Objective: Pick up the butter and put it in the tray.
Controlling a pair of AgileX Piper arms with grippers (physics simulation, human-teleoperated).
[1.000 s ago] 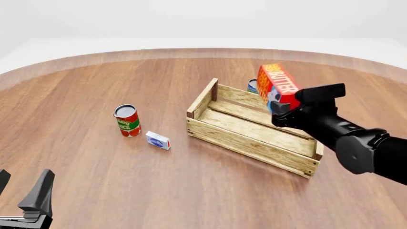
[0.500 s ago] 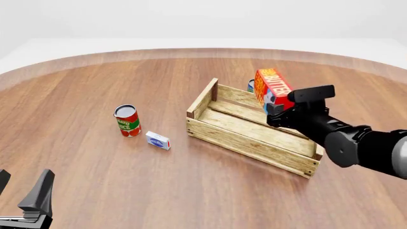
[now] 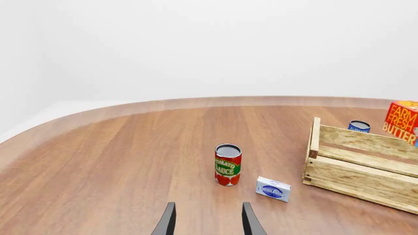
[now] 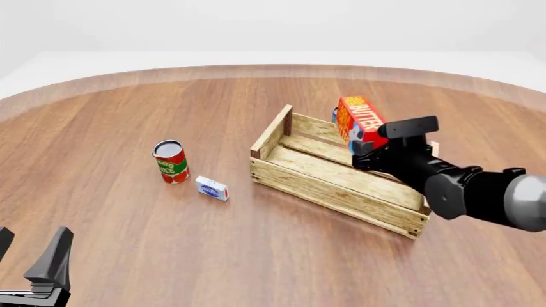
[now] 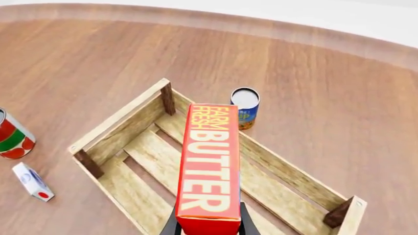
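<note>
At frame center stands a tomato sauce can (image 3: pixel 227 164); a small white-blue box (image 3: pixel 273 189) lies beside it, the tray (image 3: pixel 356 168) at right, the butter (image 3: pixel 402 121) at the right edge.

A broad round table (image 4: pixel 128 128) of reddish-brown wood grain fills most of the front view, its paler curved edge band sweeping across the upper part of the frame from left to right. Beyond that rim, a plain white floor (image 4: pixel 51 64) shows as a pale strip at the upper left and upper right, meeting a featureless white backdrop (image 3: pixel 209 44) that takes up the whole upper half of the left wrist view. Soft, even light falls across the scene, leaving only faint shadows on the wood and no window or lamp in sight.
</note>
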